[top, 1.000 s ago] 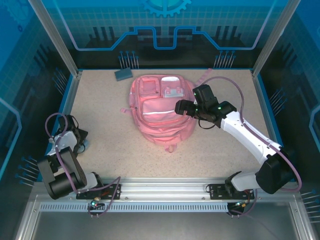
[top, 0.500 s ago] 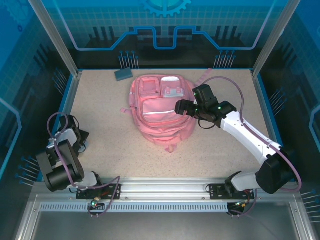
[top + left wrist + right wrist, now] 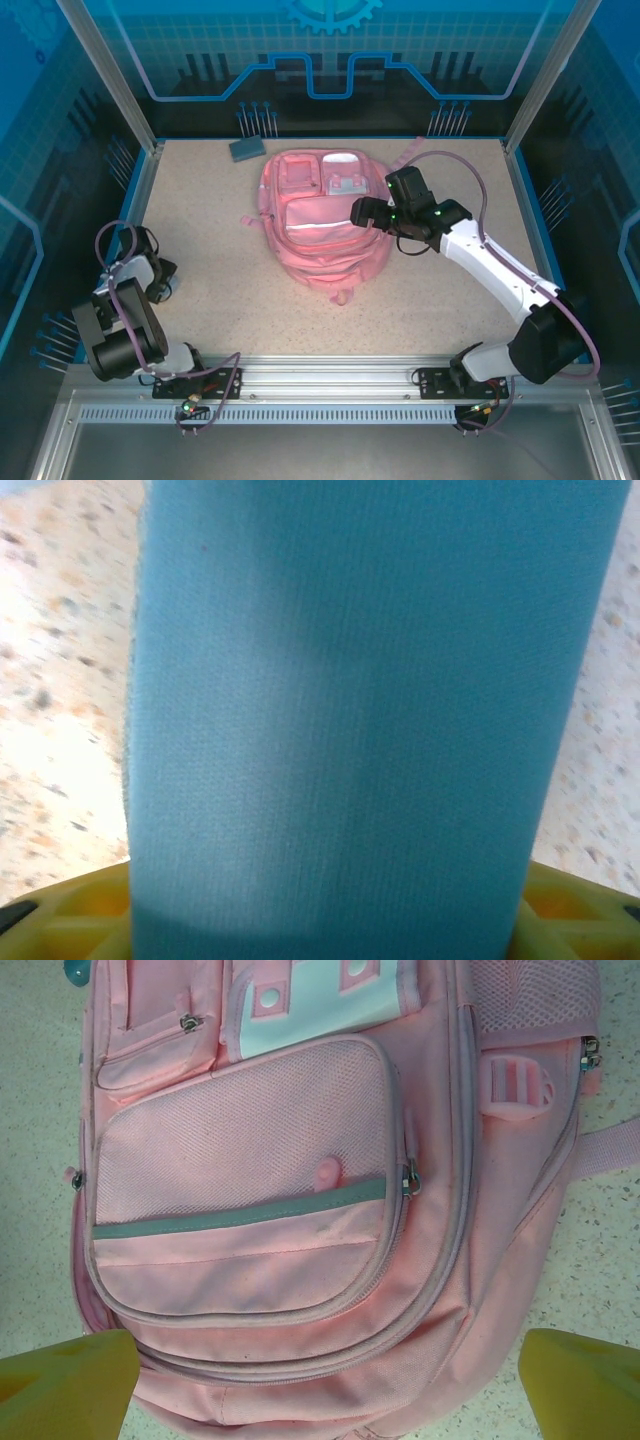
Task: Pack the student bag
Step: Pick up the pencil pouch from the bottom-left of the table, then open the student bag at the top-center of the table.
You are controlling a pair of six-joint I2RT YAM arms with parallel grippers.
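Note:
The student bag (image 3: 318, 222), pink with zip pockets and a white patch, lies flat mid-table. Its front pocket (image 3: 240, 1210) and closed zippers sit under my right gripper (image 3: 320, 1390), which is open, its yellow fingertips (image 3: 70, 1380) spread wide above the bag's lower part. From above, the right gripper (image 3: 362, 213) hovers over the bag's right side. My left gripper (image 3: 160, 286) is low at the table's left edge. A teal fabric-textured item (image 3: 360, 730) stands close between its yellow fingers (image 3: 60, 915), hiding the pads; it looks gripped.
A grey-blue flat object (image 3: 246, 149) lies at the back left, near the wall. A pink strap (image 3: 610, 1145) trails off the bag's right side. Metal frame posts (image 3: 112, 80) and glass walls ring the speckled table (image 3: 220, 290).
The left arm has shifted slightly at the table's left edge. The right gripper has stayed over the bag with hardly any movement.

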